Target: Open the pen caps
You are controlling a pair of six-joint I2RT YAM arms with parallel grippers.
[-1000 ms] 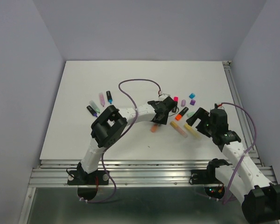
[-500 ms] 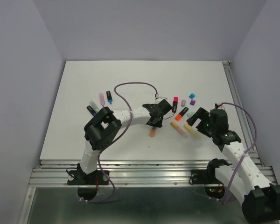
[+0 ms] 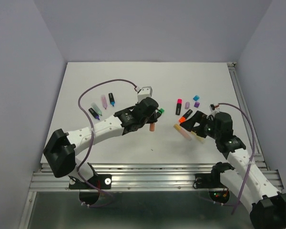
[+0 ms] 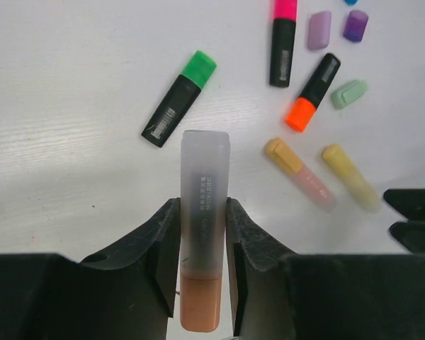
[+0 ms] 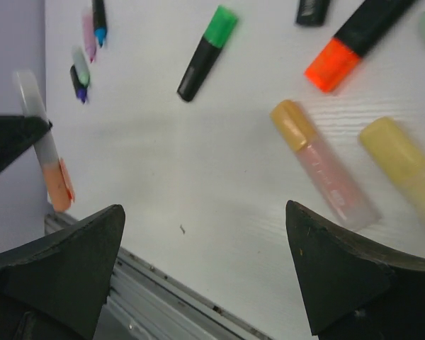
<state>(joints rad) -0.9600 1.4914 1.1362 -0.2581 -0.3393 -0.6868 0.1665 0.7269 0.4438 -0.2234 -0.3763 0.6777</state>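
Observation:
My left gripper (image 4: 202, 212) is shut on a pale grey highlighter barrel (image 4: 205, 191) and holds it above the table. The highlighter's peach cap (image 4: 200, 304) is on and sticks out behind the jaws. In the top view this gripper (image 3: 150, 118) is at mid table with the peach cap (image 3: 152, 127) below it. My right gripper (image 5: 205, 262) is open and empty; in the top view (image 3: 193, 125) it hovers by the pastel pens. Loose caps lie at the right: lilac (image 4: 319, 30), purple (image 4: 355, 25), mint (image 4: 348, 93) and blue (image 3: 196, 98).
A black pen with a green cap (image 4: 179, 99), one with a pink cap (image 4: 283, 42) and one with an orange cap (image 4: 313, 92) lie capped. A pink pastel pen (image 4: 301, 173) and a yellow one (image 4: 350, 177) lie near the right gripper. Four pens (image 3: 104, 101) lie at the left.
My left arm has swung back to the left and lifted the peach-capped highlighter away from the pile. My right gripper has shifted slightly left toward the pastel pens.

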